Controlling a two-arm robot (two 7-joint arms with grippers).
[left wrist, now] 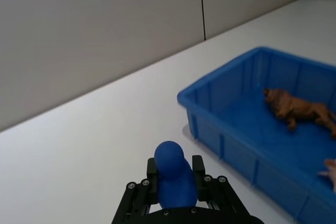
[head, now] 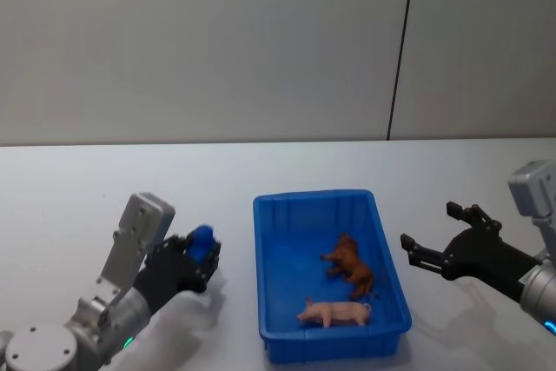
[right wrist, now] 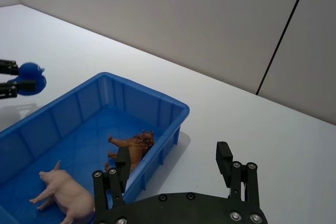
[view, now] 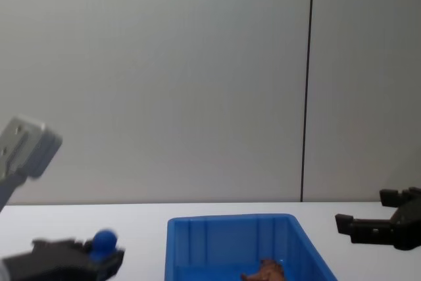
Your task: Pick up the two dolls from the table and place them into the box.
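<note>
The blue box stands on the white table between my two arms. Inside it lie a reddish-brown doll and, nearer to me, a pink pig doll. The wrist views also show the brown doll and the pig on the box floor. My left gripper is left of the box, low over the table, shut on a small rounded blue toy. My right gripper hovers right of the box, open, with nothing in it.
Bare white tabletop surrounds the box on all sides. A grey wall with a dark vertical seam rises behind the table's far edge.
</note>
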